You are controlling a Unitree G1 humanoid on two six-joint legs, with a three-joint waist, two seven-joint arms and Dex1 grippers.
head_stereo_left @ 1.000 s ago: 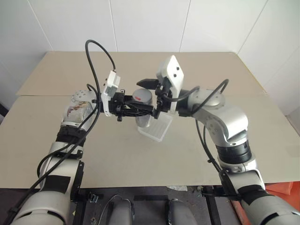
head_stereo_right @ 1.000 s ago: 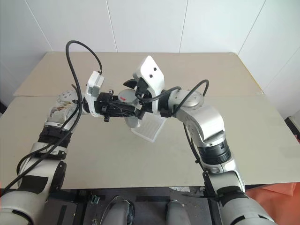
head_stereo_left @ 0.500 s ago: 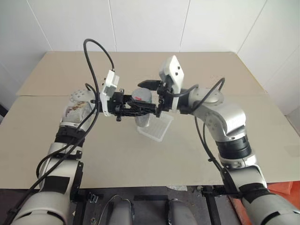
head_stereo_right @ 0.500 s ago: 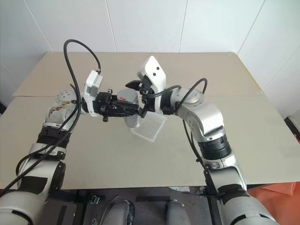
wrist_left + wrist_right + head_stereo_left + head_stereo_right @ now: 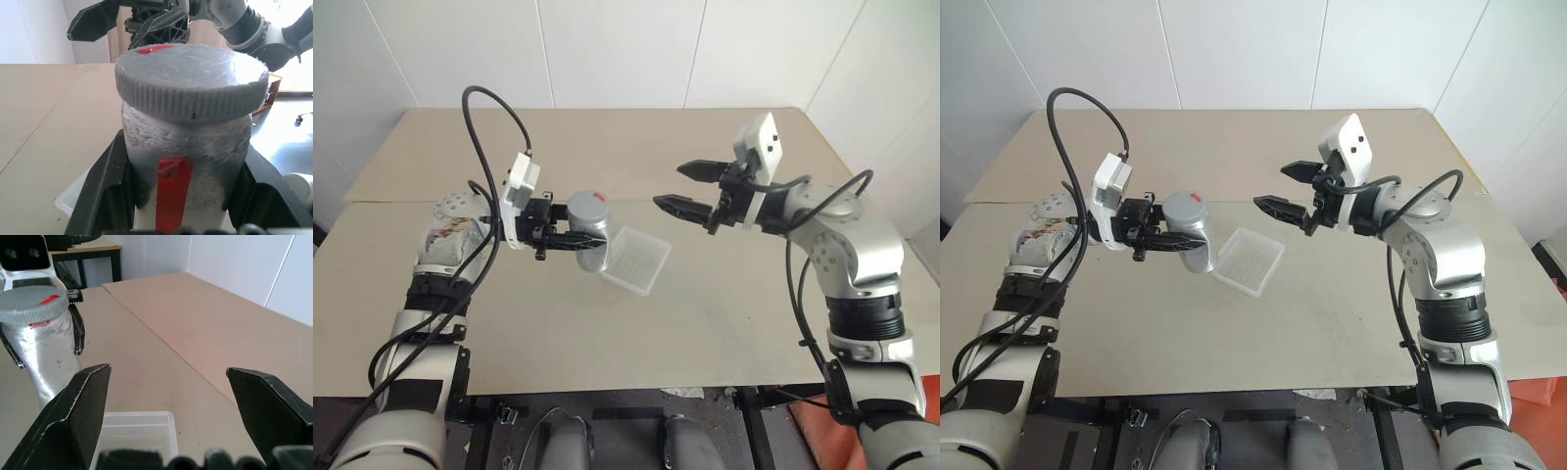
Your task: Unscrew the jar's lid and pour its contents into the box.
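My left gripper (image 5: 570, 238) is shut on the jar (image 5: 592, 240), a clear-grey cylinder with a red mark, and holds it above the table. Its black fingers (image 5: 105, 188) clamp the jar's body (image 5: 195, 147) from both sides. The ribbed grey lid (image 5: 190, 81), also marked red, sits on the jar's top. The box (image 5: 636, 258), a shallow translucent white tray, lies on the table just right of the jar. My right gripper (image 5: 671, 186) hangs open and empty, well right of the lid and pointing at it. From its wrist I see the jar (image 5: 41, 352) and the box (image 5: 134, 431).
The tan table (image 5: 734, 313) spreads wide on all sides, with a seam running across it (image 5: 401, 201). White walls close off the back. A dark side table (image 5: 93, 254) stands beyond the jar in the right wrist view.
My right gripper has drawn away from the lid to the right, staying open. The left gripper has shifted slightly left with the jar. The lid stays on the jar.
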